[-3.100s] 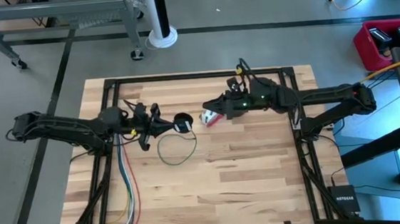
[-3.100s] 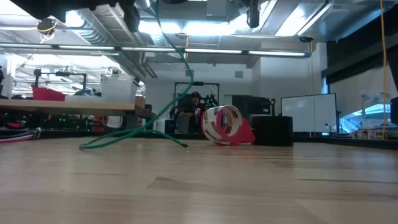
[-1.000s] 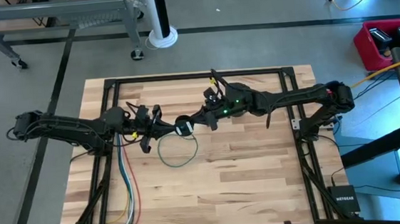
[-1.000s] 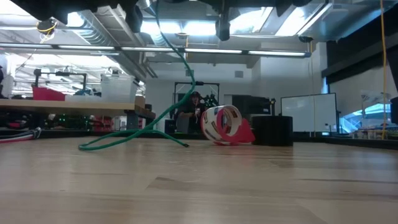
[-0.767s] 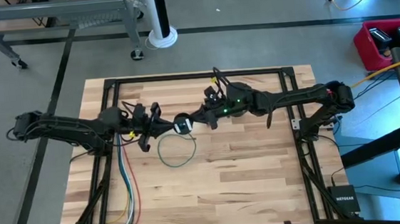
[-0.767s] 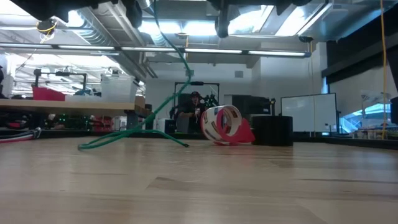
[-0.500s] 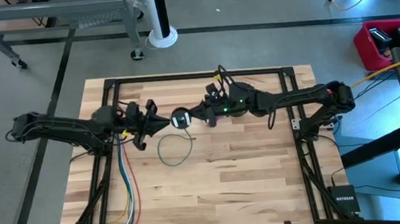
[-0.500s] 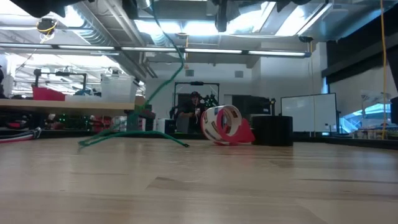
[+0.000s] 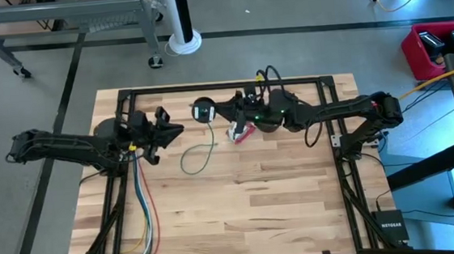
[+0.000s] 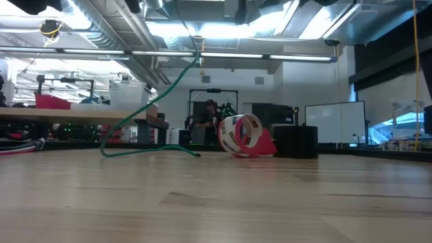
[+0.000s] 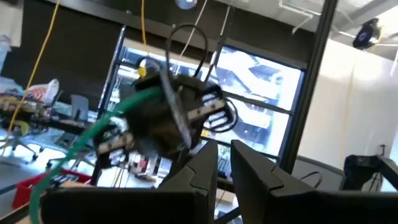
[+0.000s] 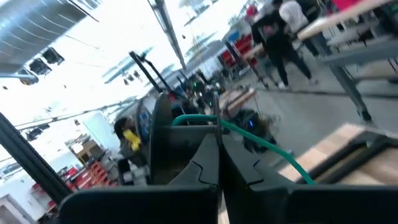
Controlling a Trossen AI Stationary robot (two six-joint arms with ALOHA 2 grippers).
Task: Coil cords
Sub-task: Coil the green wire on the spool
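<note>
Since a moment ago the round end piece (image 9: 203, 110) has passed from the left side to the right gripper (image 9: 224, 111), which now carries it high toward the table's far edge while the left gripper (image 9: 171, 133) has backed away toward its own side. Largest first: the wooden table (image 9: 282, 204) bears the cord (image 9: 199, 158), a loose green loop lying between the two arms and rising in a slack strand to the right gripper. That gripper's jaws are pressed together on the round piece's thin rim, while the left one's stand slightly apart around nothing. My worry is that the thin cord slides through the pinch, or that further pulling drags the loop flat and undoes the coil; it could also snag the tape roll (image 9: 239, 134) just beside the right arm. "NETGEAR" is readable on the black box at the table's near right corner.
</note>
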